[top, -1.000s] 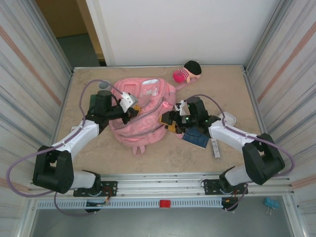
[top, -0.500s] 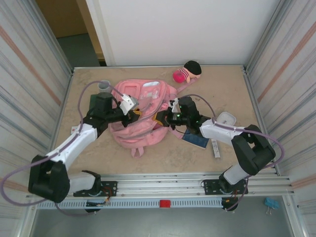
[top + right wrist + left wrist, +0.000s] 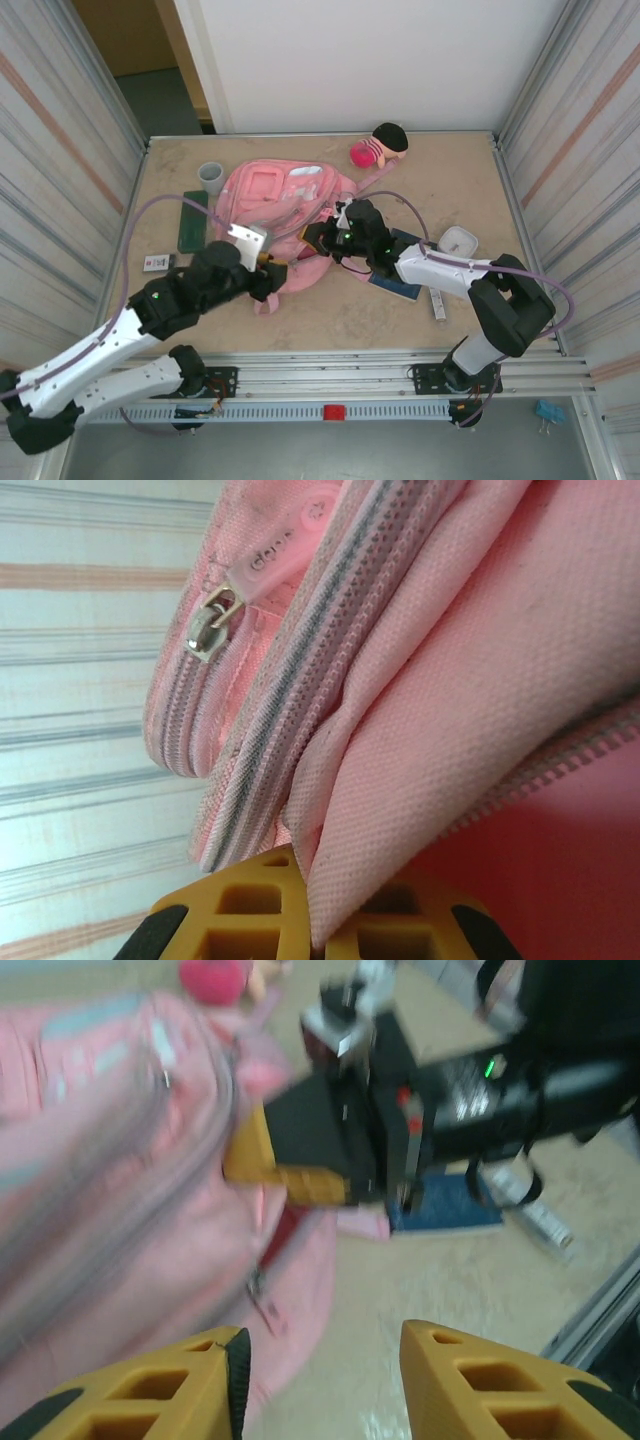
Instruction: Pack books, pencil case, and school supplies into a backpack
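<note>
Bright, even light; one view blurred.
Sharp from above, soft faint shadows on the table (image 3: 330,310). Left wrist view is smeared by motion; right wrist view shows the backpack (image 3: 480,630) weave crisply.

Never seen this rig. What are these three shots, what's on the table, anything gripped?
Two robot arms, left arm and right arm, are bolted at the near edge of a table. Each ends in a two-finger gripper. The overhead picture looks down from behind them. The other two come from a camera on each wrist, so that arm's yellow fingers show at the bottom.

On the table lie a pink backpack, a dark green pencil case, a grey cup, a small card, a doll, a blue book, a white box and a pale strip.

The right gripper is shut on a fold of the backpack's fabric. The left gripper is open and holds nothing.
</note>
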Controlling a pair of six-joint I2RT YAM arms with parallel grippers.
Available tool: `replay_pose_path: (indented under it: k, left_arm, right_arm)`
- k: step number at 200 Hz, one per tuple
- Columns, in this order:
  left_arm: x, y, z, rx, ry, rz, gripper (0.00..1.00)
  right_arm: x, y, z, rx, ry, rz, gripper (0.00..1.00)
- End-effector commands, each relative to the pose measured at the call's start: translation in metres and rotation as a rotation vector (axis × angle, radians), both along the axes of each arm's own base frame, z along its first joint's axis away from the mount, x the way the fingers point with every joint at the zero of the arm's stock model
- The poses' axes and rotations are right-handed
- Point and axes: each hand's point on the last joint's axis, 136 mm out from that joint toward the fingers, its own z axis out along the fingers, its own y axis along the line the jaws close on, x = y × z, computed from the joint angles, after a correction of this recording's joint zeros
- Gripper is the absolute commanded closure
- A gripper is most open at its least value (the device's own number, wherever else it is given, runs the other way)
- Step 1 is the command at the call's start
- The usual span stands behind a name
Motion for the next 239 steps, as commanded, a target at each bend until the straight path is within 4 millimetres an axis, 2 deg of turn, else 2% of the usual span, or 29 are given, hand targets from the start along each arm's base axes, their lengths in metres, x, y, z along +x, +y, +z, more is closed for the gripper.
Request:
replay_pose_path:
  k: [1,30,53,143,191,239]
  left_arm:
    - [0.003,0.021,-0.037,0.089,0.127,0.262,0.55]
    - [0.013,0.011,-0.057,0.113,0.186,0.356,0.52]
    - [0.024,-0.002,-0.058,0.088,0.171,0.377,0.51]
    - [0.047,-0.009,-0.093,0.062,0.254,0.488,0.57]
    - [0.056,-0.013,-0.099,0.053,0.264,0.514,0.7]
    - [0.05,0.004,-0.099,0.086,0.26,0.539,0.97]
  right_arm:
    - [0.012,0.009,0.042,0.081,-0.09,-0.048,0.98]
    - [0.005,0.016,0.048,0.089,-0.101,-0.03,0.98]
    - [0.0,0.019,0.05,0.08,-0.102,-0.017,0.98]
    - [-0.006,0.023,0.062,0.106,-0.114,0.016,0.98]
    - [-0.01,0.024,0.064,0.11,-0.118,0.027,0.99]
    - [-0.007,0.014,0.055,0.071,-0.114,0.015,0.99]
